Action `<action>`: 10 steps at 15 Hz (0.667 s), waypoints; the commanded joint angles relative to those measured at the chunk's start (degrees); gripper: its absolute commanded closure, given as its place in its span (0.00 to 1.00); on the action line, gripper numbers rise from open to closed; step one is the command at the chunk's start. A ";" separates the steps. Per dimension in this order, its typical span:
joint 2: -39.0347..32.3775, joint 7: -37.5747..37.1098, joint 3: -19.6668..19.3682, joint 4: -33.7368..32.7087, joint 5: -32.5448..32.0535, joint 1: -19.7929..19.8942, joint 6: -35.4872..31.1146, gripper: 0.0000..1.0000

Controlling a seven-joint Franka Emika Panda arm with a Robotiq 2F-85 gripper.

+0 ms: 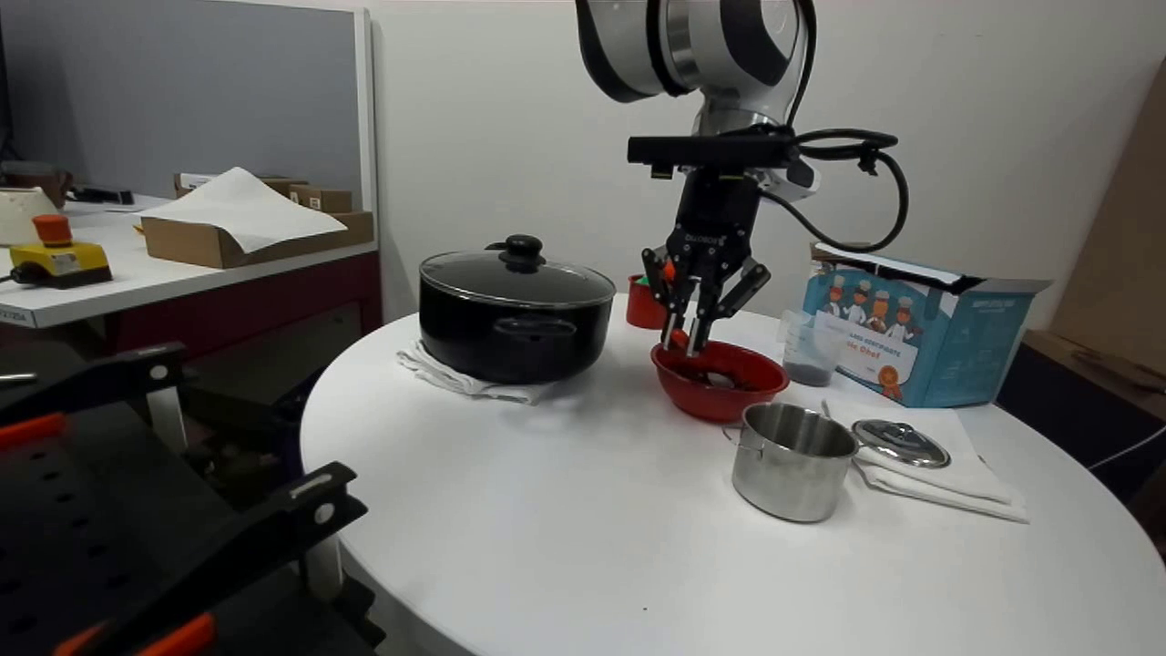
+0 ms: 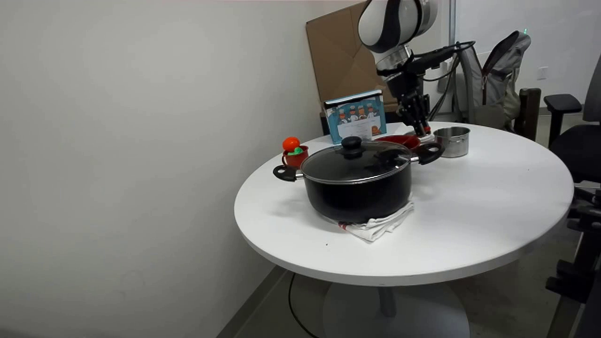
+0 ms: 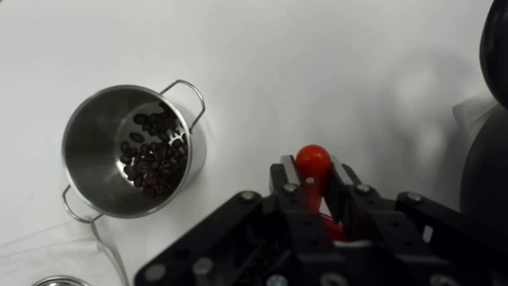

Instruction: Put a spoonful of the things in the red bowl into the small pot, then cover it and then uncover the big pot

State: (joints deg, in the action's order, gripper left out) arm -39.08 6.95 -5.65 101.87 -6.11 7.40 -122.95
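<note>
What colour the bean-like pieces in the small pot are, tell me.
Very dark brown; the pieces show best in the wrist view.

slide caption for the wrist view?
Jaws gripping a round-ended red handle, with dark beans in the small steel pot to one side.

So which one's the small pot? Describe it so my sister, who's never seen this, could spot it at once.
On the round white table, find the red bowl. The small pot stands beside it, uncovered. It's shiny steel with dark beans inside, while the big pot is black and wears a glass lid.
</note>
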 commanded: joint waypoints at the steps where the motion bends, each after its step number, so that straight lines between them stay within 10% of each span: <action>1: -3.67 -2.11 -0.70 -4.33 -1.05 -0.52 0.21 0.90; 5: -5.79 -2.59 -0.79 -5.72 -1.15 -0.62 -0.12 0.89; 6: -6.01 -2.72 -0.80 -5.59 -1.16 -0.66 -0.28 0.55; 10: -5.24 -1.88 -0.38 -4.25 -0.86 -0.49 -0.27 0.33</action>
State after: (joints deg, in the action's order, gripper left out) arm -44.41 5.63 -5.86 97.71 -6.11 7.38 -122.95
